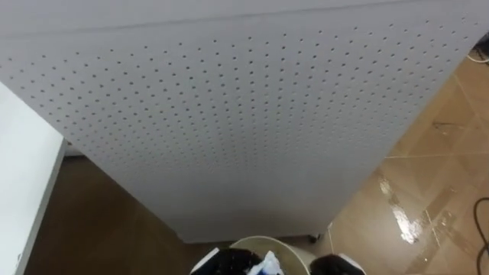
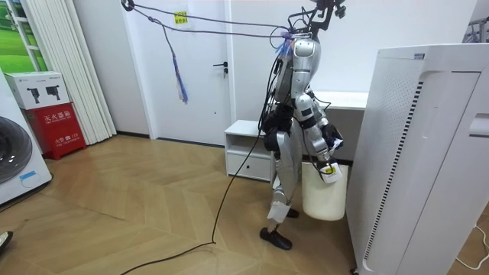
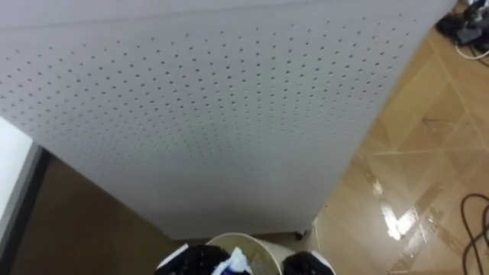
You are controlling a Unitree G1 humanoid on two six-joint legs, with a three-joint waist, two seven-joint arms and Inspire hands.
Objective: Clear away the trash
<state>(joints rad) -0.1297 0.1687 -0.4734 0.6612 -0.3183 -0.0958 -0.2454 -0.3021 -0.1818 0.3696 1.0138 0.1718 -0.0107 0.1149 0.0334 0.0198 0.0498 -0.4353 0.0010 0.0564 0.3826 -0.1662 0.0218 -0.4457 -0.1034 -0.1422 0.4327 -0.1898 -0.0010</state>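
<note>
A crumpled white and blue piece of garbage (image 1: 267, 266) shows at the bottom edge of the eye views, just over the round rim of a white bin (image 1: 263, 243). My left hand (image 1: 228, 264) is a dark shape right against it and seems to grip it. My right hand (image 1: 336, 266) sits a little apart, at the bin's right rim. In the room view I stand facing a tall white appliance, and a hand (image 2: 328, 164) holds the garbage (image 2: 329, 173) above the bin (image 2: 324, 192).
The appliance's perforated white panel (image 1: 244, 114) rises close in front of me, on small feet. Shiny wooden floor (image 1: 435, 191) lies to the right, with a dark cable at the far right. A white surface (image 1: 23, 183) is at my left. A low white cabinet (image 2: 248, 149) stands behind me.
</note>
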